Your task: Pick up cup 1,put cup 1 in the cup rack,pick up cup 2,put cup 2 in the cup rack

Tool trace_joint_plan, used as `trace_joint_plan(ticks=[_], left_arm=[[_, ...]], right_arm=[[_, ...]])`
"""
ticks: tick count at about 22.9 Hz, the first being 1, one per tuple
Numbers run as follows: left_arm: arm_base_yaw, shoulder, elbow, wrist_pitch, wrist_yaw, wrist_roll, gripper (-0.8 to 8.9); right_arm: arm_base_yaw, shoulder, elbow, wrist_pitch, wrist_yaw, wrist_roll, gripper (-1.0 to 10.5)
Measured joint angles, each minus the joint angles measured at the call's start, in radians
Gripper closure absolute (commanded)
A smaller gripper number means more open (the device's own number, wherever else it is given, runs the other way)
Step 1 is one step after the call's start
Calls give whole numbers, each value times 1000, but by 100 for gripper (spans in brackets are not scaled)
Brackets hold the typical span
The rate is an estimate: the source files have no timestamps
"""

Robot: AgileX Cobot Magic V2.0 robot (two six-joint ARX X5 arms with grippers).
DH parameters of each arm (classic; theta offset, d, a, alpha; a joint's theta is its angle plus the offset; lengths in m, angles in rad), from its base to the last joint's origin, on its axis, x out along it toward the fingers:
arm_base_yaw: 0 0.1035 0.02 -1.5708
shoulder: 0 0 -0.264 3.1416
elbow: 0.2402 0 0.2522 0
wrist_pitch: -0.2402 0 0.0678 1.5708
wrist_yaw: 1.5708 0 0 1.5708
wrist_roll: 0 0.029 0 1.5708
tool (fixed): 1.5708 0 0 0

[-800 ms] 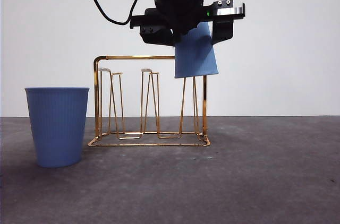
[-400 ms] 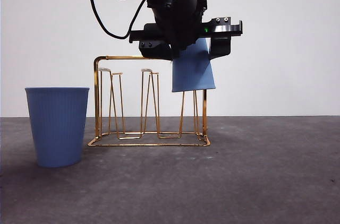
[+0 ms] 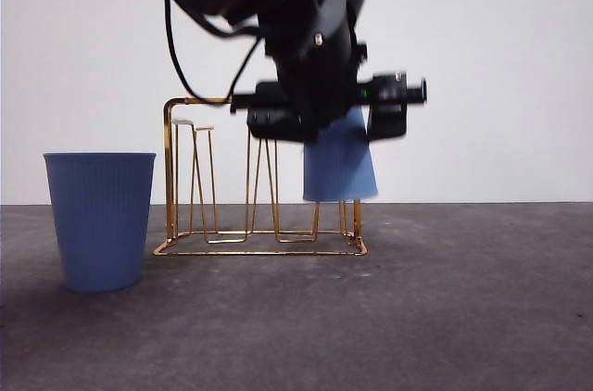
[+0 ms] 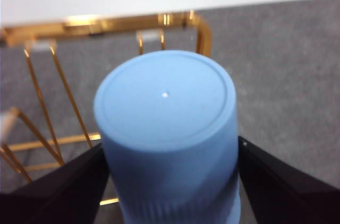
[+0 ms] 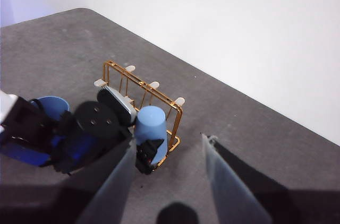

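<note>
Left gripper [image 4: 170, 181] has its 2 black jaws clamped on either side of an upside-down blue cup [image 4: 167, 123], base facing up twd the wrist cam, so that's prob cup 1. In the front view the cup [image 3: 340, 164] hangs mouth-down over the right end of the cup rack [image 3: 190, 104], its rim below the rack's top bar but above the base wire, so imo it's partway onto a prong, not seated. Can't tell if the prong is actually inside the cup. Right gripper [image 5: 167, 171] is parked high and well apart from the action, jaws spread w/ nothing btwn them, just looking down on the rack [image 5: 175, 108] and the held cup [image 5: 151, 123]. 2nd blue cup [image 3: 100, 220] sits upright on the table [image 3: 463, 317] just left of the rack, untouched. So progress-wise: cup 1 picked, placement underway but no release yet; cup 2 pick + place both left.
</note>
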Motion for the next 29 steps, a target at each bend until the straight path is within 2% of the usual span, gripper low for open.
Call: trace_joint_plan(ticks=[13,15,17,18,19,24,29], left_arm=[[-8,31,2,-19,11,-38,799],[-1,31,4,-18,36,-42,651],[6,30,6,-18,58,-46,415],[8,29,6,-18,64,-46,330],[9,29,6,-18,65,-46,285],[10,27,7,-26,89,-46,281],[11,31,10,-133,179,-68,281]], right_arm=[[0,0,0,0,-11,0,729],[0,0,0,0,-11,0,729],[0,0,0,-1,-11,0,729],[0,0,0,-1,-11,0,729],[0,0,0,-2,-11,0,729],[0,0,0,-7,-11,0,729],[0,0,0,-8,-11,0,729]])
